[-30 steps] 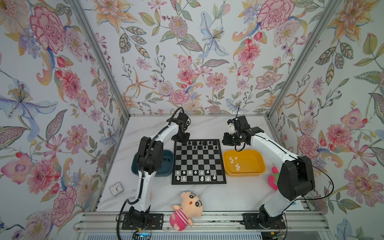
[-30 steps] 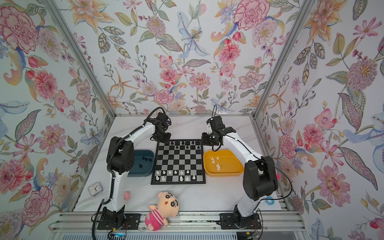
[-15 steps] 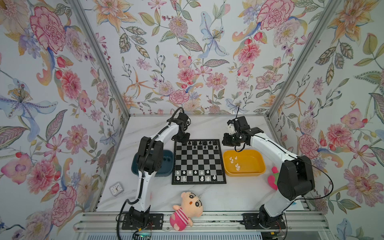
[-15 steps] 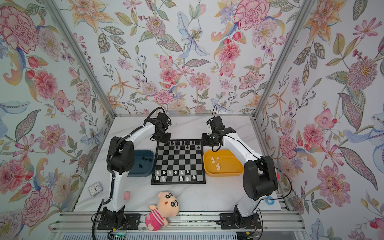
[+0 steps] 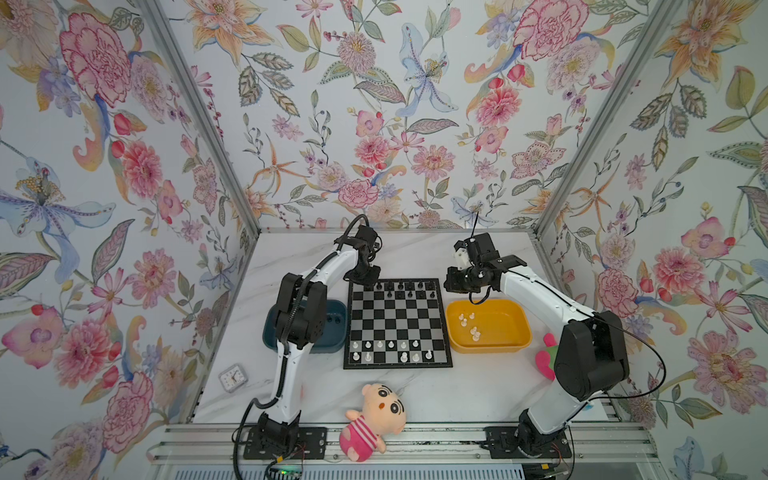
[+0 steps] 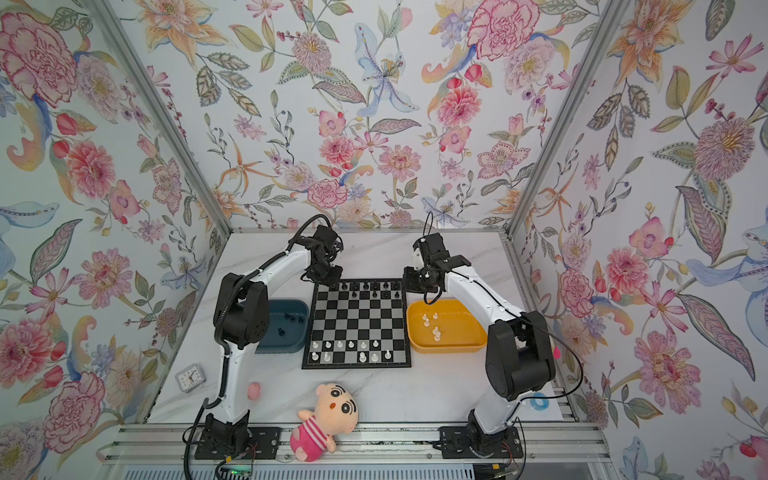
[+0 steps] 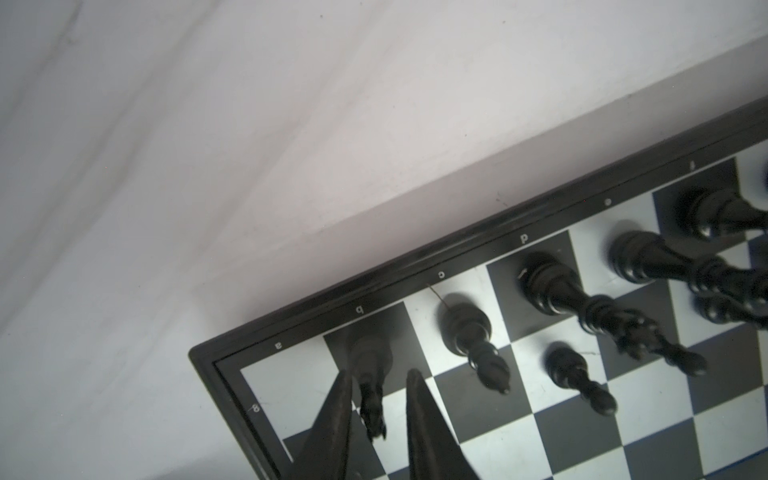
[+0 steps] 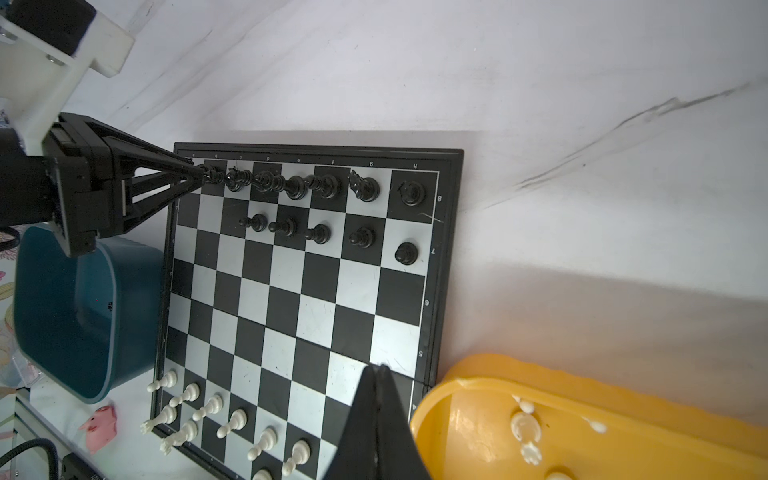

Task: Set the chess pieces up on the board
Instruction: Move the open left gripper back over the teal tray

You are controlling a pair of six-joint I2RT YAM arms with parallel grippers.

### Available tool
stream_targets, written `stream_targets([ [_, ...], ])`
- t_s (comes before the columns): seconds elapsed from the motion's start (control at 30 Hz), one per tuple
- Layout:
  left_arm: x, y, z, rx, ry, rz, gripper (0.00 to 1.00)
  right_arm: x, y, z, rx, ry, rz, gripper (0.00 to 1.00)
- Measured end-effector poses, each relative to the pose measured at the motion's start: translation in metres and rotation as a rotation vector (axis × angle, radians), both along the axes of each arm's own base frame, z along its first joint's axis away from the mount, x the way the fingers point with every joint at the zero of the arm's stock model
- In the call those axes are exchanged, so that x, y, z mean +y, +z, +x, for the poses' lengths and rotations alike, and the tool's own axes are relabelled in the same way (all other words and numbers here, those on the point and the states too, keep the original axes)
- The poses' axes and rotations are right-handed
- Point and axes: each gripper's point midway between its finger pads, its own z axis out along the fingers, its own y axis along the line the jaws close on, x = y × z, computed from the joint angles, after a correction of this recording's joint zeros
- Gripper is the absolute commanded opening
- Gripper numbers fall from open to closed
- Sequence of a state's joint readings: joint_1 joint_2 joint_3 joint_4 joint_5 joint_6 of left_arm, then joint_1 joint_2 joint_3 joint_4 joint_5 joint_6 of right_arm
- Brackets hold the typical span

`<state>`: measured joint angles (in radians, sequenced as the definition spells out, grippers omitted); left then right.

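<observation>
A flat square chessboard (image 5: 397, 322) with black and silver-grey checks and a black border lies in the middle of a white marble-patterned bench (image 5: 415, 395), seen from above in both top views. Small black chess pieces (image 5: 399, 286) of plastic fill most of the two rows along its far edge. Small white chess pieces (image 5: 390, 345) stand in the two rows nearest the viewer.

The left end effector (image 7: 379, 376) reaches down at the board's far left corner. In the left wrist view its two dark fingers (image 7: 424, 424) are slightly parted on either side of an upright black piece (image 7: 370, 357) that stands on the dark square lettered b. A sliver of board shows between the piece and one finger, so the piece is not clamped.

The right end effector (image 8: 376, 370) hangs by the board's right side, its fingers pressed together with nothing between them.

A rounded yellow plastic tray (image 5: 490, 347) just right of the board holds a few loose white pieces (image 5: 471, 326). A dark blue plastic tray (image 5: 336, 340) just left of it holds loose black pieces (image 6: 291, 319).

Near the front edge lie a plush doll (image 5: 374, 419) in a pink striped top and a small white clock (image 5: 232, 377)
</observation>
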<state>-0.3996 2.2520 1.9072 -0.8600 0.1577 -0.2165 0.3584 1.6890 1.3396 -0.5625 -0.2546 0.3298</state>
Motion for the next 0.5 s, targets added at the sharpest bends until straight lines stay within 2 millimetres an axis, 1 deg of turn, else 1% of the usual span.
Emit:
stream_targets([
  [0.5,-0.0016,0.0096,0.0051,-0.019,0.001,-0.005,0.27,0.0000,0.0000,0.0001,0.000,0.000,0.000,0.05],
])
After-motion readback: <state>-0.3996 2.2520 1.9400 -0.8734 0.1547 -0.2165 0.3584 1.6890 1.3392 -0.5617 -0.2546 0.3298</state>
